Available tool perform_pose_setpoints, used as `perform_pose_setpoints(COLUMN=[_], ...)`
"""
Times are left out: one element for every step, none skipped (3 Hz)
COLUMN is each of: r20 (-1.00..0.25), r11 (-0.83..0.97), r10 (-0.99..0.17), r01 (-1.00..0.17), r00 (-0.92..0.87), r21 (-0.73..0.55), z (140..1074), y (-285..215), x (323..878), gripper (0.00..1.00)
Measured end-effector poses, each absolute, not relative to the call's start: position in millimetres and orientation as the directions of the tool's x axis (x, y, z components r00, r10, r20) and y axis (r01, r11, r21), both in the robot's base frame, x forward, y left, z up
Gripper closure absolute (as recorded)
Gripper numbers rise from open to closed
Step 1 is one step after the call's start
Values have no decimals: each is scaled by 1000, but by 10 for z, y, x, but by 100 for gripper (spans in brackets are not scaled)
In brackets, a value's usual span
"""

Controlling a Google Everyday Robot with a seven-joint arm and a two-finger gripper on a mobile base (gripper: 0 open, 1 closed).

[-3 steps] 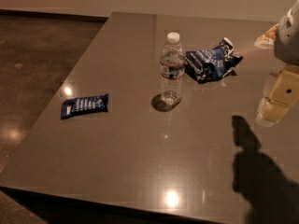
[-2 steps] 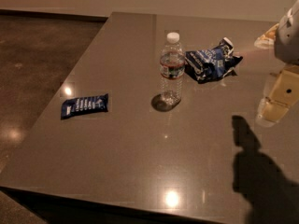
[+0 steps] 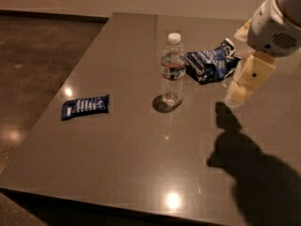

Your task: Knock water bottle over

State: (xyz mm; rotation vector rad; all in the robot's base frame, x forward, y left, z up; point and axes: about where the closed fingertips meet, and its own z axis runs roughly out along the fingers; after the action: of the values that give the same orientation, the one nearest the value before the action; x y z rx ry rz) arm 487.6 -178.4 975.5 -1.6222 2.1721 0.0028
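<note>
The water bottle [image 3: 173,69] stands upright near the middle of the grey table [image 3: 141,149]. It is clear and ribbed, with a white cap and a white-and-red label band. My gripper [image 3: 237,95] hangs above the table to the right of the bottle, a good hand's width away and not touching it. Its cream fingers point down and to the left. The arm's white housing [image 3: 277,25] fills the upper right corner.
A crumpled blue snack bag [image 3: 211,62] lies just behind and right of the bottle, close to my gripper. A flat blue snack bar [image 3: 85,106] lies at the table's left side. The table's left edge drops to a dark floor [image 3: 37,69].
My gripper and arm have moved a little to the left, toward the bottle. The bottle and both snacks have not moved.
</note>
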Motion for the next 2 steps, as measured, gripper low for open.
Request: perform_pose_setpoints(r20=[-391,-463], r11=[353,382], r10=[-888,-850], r01=[-904,-899], r00=[-243,-251], r21=[-239,-214], z=[9681,9551], y=[-1621,-1392], x=[5113,5292], gripper=[0,0])
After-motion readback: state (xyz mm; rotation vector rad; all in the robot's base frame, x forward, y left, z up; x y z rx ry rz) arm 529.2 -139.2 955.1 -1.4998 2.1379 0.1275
